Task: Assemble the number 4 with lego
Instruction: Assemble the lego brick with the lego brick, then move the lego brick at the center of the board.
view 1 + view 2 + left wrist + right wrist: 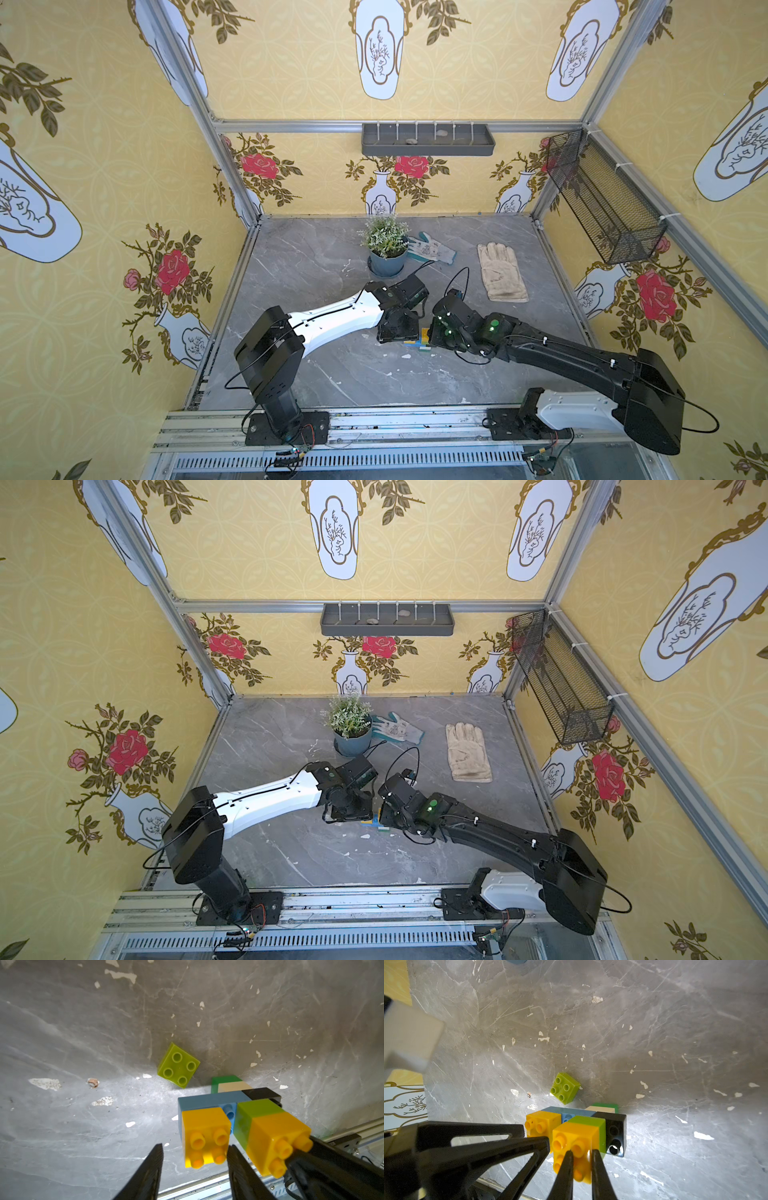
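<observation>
Wrists (399,320) hide most of the number 4 (420,340) in both top views; only a yellow-blue-green sliver shows at centre. Wrist views show it upright over the scuffed grey table (83,1032), low in frame, loose lime brick (178,1065) near its stem. Around the shorter yellow prong the left fingers (153,1167) stand apart; right fingers (564,1167), closed to a slit, sit on the taller prong's studs, grip unclear. Bare table surrounds them
</observation>
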Tool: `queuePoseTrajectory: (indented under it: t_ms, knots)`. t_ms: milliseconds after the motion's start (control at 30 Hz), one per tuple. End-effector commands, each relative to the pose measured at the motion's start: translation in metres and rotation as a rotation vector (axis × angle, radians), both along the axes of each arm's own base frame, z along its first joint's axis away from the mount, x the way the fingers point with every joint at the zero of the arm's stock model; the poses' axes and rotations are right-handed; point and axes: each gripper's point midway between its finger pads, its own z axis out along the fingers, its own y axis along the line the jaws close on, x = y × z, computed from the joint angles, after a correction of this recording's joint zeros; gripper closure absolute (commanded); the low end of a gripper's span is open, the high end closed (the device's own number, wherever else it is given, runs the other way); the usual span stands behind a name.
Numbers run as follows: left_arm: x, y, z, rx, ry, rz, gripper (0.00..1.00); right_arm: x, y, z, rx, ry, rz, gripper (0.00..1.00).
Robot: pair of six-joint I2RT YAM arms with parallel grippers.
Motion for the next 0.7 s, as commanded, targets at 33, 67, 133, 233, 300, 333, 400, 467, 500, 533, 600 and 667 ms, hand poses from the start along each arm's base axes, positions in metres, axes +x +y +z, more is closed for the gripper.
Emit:
queuePoseTrajectory:
  t_ms: [33, 67, 133, 233, 300, 333, 400, 467, 500, 533, 600, 667]
  knots:
    - [0.011, 0.009, 0.029, -0.008, -0.083, 0.028, 0.41, -0.033, -0.055, -0.036, -0.264, 0.156, 0.012, 0.98]
    - [0.012, 0.012, 0.034, -0.009, -0.094, 0.035, 0.4, -0.032, -0.054, -0.035, -0.266, 0.154, 0.015, 0.98]
    - [0.015, 0.019, 0.042, -0.013, -0.116, 0.051, 0.4, -0.03, -0.053, -0.032, -0.27, 0.146, 0.016, 0.96]
    - [0.016, 0.028, 0.041, -0.019, -0.13, 0.07, 0.41, -0.028, -0.05, -0.028, -0.27, 0.139, 0.022, 0.92]
    - [0.016, 0.033, 0.037, -0.021, -0.125, 0.085, 0.42, -0.028, -0.049, -0.026, -0.266, 0.135, 0.023, 0.9]
    - [0.015, 0.035, 0.033, -0.019, -0.118, 0.087, 0.43, -0.028, -0.049, -0.026, -0.266, 0.134, 0.023, 0.9]
    - [0.014, 0.038, 0.029, -0.019, -0.114, 0.096, 0.43, -0.027, -0.047, -0.022, -0.257, 0.125, 0.026, 0.87]
    - [0.012, 0.039, 0.024, -0.033, -0.11, 0.104, 0.43, -0.027, -0.044, -0.017, -0.252, 0.114, 0.033, 0.8]
    - [0.011, 0.039, 0.022, -0.042, -0.105, 0.11, 0.44, -0.026, -0.042, -0.015, -0.252, 0.109, 0.039, 0.77]
    - [0.011, 0.04, 0.02, -0.05, -0.102, 0.116, 0.44, -0.025, -0.04, -0.013, -0.254, 0.103, 0.046, 0.75]
    - [0.011, 0.041, 0.015, -0.06, -0.094, 0.131, 0.45, -0.024, -0.038, -0.011, -0.263, 0.1, 0.053, 0.72]
    - [0.01, 0.042, 0.012, -0.067, -0.093, 0.138, 0.45, -0.024, -0.037, -0.011, -0.273, 0.099, 0.057, 0.7]
